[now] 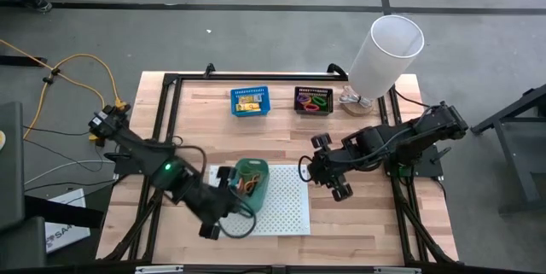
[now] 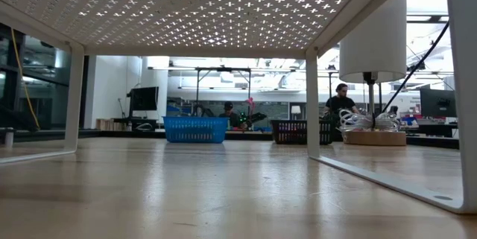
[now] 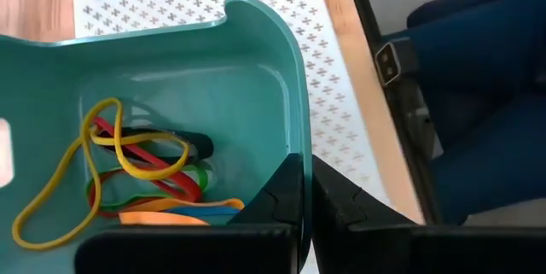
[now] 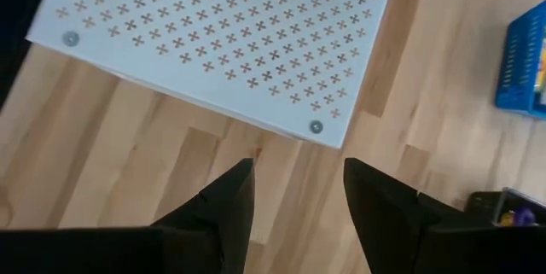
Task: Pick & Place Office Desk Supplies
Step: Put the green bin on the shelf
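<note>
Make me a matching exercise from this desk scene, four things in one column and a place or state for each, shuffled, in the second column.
Things:
1. blue bin
2. black bin
3. green bin
4. right gripper

Places or states:
A. open, empty, over bare wood beside the white perforated board
B. in the air above the white perforated board, its rim clamped by the left gripper, rubber bands inside
C. far edge of the table, next to the lamp
D. far edge of the table, holding yellow packets

Pairs: 1-D, 2-C, 3-B, 4-A
</note>
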`<act>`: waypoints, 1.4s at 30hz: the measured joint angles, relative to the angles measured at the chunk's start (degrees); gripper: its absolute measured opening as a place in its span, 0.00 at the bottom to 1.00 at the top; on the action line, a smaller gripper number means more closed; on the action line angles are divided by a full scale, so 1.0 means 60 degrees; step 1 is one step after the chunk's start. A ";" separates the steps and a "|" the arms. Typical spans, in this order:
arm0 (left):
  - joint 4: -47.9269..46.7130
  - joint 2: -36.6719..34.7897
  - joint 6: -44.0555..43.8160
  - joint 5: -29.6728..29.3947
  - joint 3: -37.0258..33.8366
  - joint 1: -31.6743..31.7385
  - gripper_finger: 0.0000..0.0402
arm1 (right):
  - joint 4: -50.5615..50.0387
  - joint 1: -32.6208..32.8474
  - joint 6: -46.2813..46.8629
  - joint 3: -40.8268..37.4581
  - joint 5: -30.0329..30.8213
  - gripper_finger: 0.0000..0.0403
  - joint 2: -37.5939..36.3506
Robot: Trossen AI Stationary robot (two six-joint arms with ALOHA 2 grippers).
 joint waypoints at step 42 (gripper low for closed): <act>-0.2152 0.0803 -0.4542 -0.0447 0.0026 -0.1365 0.00 | 0.0664 -0.0025 -0.0187 0.0000 -0.0071 0.42 0.0000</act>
